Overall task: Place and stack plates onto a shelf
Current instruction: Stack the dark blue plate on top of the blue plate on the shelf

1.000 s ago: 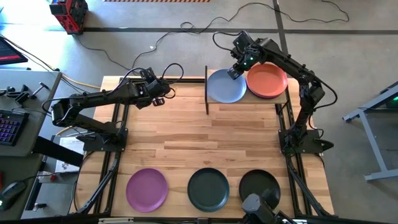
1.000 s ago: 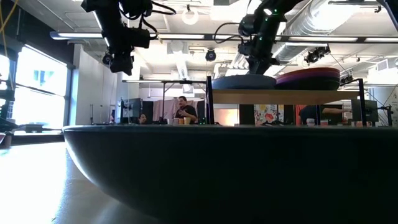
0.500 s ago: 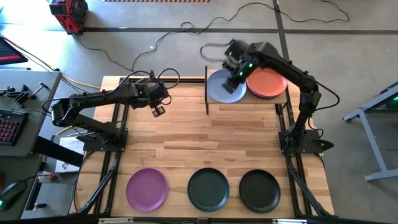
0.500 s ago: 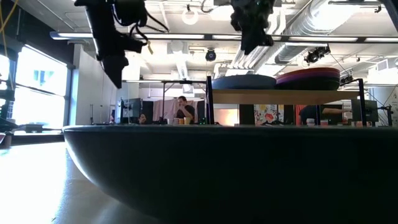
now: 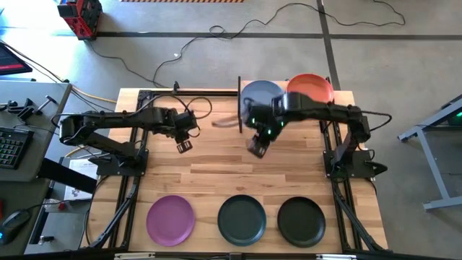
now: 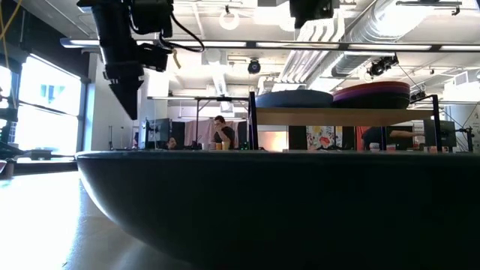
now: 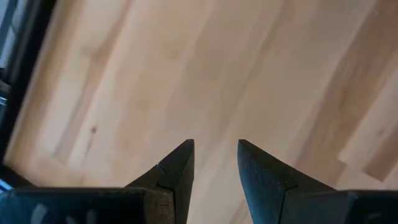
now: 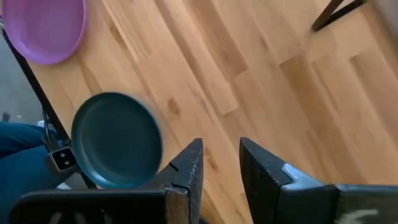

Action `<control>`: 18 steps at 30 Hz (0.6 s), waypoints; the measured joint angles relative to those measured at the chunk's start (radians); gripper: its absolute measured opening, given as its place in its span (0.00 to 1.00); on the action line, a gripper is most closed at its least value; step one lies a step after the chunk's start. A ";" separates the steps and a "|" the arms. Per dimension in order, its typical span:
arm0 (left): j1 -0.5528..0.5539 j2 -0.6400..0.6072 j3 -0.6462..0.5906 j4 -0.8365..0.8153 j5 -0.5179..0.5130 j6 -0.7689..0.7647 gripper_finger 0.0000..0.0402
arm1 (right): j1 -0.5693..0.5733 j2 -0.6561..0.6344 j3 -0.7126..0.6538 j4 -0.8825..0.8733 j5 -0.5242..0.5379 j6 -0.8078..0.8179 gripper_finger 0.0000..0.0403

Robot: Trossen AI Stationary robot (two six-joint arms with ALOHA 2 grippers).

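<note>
The shelf (image 5: 289, 108) stands at the far edge of the desk (image 5: 216, 162), right of centre. On it sit a pale blue plate (image 5: 261, 92) and, just beside it, an orange plate (image 5: 310, 88) (the low view shows a purple rim beneath the orange one). Along the near edge of the desk lie a purple plate (image 5: 170, 219), a dark plate (image 5: 242, 219) and a second dark plate (image 5: 301, 221), apart from one another.

The right gripper (image 5: 258, 148) hangs over bare wood in front of the shelf, fingers (image 8: 186, 171) slightly parted and empty. The left gripper (image 5: 183, 146) hangs over the left half of the desk, fingers (image 7: 180, 165) likewise narrowly parted, holding nothing.
</note>
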 joint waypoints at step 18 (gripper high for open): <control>-0.094 0.000 -0.019 0.019 0.002 -0.038 0.28 | 0.348 0.000 -0.388 0.387 0.068 0.469 0.21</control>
